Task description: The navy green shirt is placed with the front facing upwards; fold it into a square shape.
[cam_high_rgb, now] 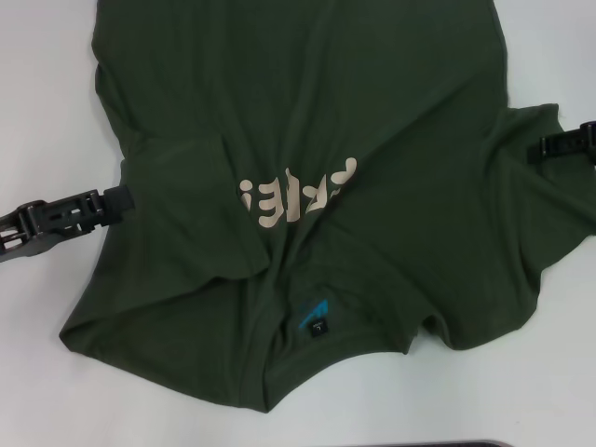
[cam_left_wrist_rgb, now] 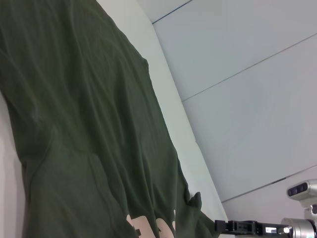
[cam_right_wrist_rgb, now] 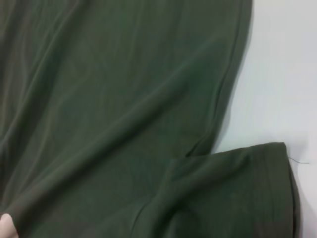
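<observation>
The navy green shirt (cam_high_rgb: 307, 112) lies spread on the white table (cam_high_rgb: 47, 93), front up, with its collar toward me. Its beige lettering (cam_high_rgb: 298, 191) and blue neck label (cam_high_rgb: 314, 315) show, and the cloth is wrinkled around the chest. My left gripper (cam_high_rgb: 119, 199) is raised at the shirt's left edge, its tip over the cloth where the left sleeve lies folded in. My right gripper (cam_high_rgb: 545, 149) is at the tip of the right sleeve. The left wrist view shows the shirt (cam_left_wrist_rgb: 74, 124) and the right gripper far off (cam_left_wrist_rgb: 237, 227). The right wrist view shows the shirt body (cam_right_wrist_rgb: 109, 99) and right sleeve (cam_right_wrist_rgb: 233, 198).
Bare white table lies on both sides of the shirt (cam_high_rgb: 559, 326) and along the near edge. A thin dark strip (cam_high_rgb: 466, 444) shows at the bottom of the head view. Pale wall panels (cam_left_wrist_rgb: 247, 74) stand beyond the table.
</observation>
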Available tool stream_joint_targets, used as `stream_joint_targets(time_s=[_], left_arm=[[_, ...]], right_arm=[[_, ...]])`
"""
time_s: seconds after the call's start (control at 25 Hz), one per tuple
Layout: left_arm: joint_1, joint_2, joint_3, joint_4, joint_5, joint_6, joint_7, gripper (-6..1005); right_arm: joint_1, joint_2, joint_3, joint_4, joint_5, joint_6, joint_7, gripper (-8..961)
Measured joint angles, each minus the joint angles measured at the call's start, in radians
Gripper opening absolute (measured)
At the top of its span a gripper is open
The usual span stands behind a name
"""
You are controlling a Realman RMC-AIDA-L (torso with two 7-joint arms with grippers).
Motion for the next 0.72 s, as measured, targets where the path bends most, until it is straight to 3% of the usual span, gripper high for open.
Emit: stream_joint_targets(time_s=[0.72], left_arm=[[-0.005, -0.003, 0.000, 0.000, 0.000, 0.000, -0.002, 655]], right_arm=[[0.010, 0.000, 0.007, 0.009, 0.015, -0.017, 0.010, 861]])
